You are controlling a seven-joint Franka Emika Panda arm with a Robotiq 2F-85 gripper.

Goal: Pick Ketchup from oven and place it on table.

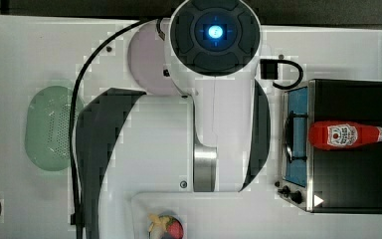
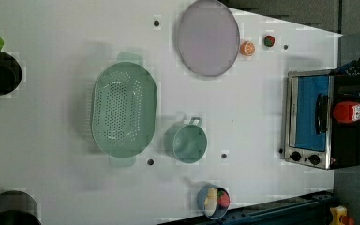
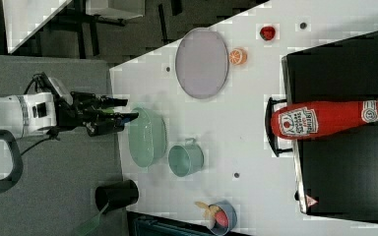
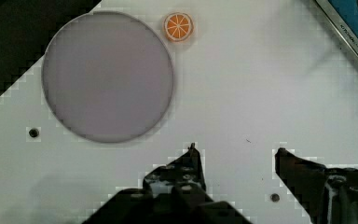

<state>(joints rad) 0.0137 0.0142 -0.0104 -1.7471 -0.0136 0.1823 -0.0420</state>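
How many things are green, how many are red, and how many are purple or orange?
Green: at least 3, the colander, the cup and the thing by the black holder
Red: at least 3, the Ketchup, the strawberry and the red fruit in the bowl
Purple: 1, the plate
Orange: 1, the orange slice
Total: at least 8

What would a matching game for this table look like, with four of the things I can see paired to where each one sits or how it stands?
Things:
1. Ketchup
2. orange slice
3. green colander
4. claw

Places or states:
A. beside the round grey plate
B. open, holding nothing
C. lying on the black top of the oven
D. on the table, next to the small green cup

Pairs: 1-C, 2-A, 3-D, 4-B
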